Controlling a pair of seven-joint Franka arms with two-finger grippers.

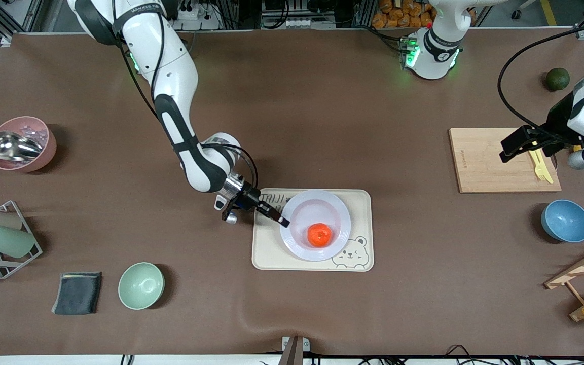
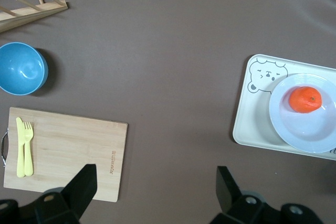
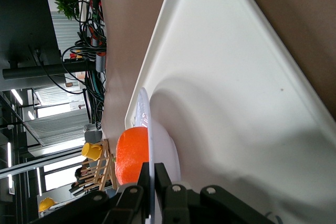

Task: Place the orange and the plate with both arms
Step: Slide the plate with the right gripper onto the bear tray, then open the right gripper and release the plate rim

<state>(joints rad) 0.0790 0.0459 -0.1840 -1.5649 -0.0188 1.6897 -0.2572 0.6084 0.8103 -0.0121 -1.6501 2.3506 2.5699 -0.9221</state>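
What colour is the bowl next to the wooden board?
The bowl is blue, seen best in the left wrist view, near the wooden board.

Cream bear-printed tray (image 1: 271, 253) lying centre frame on brown worktop (image 1: 322, 126). Wooden board (image 1: 489, 162) sitting at right, carrying yellow fork (image 1: 540, 165). Blue bowl (image 1: 566, 220) resting below it. Green bowl (image 1: 141, 285), grey cloth (image 1: 77, 293) lying lower left. Pink bowl (image 1: 21, 144) holding metal scoop (image 1: 10, 144).

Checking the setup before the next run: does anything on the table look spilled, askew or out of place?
Nothing stands out. The orange sits in the plate on the bear tray; the right pincer is shut on the plate's rim, the left pincer open over the cutting board.
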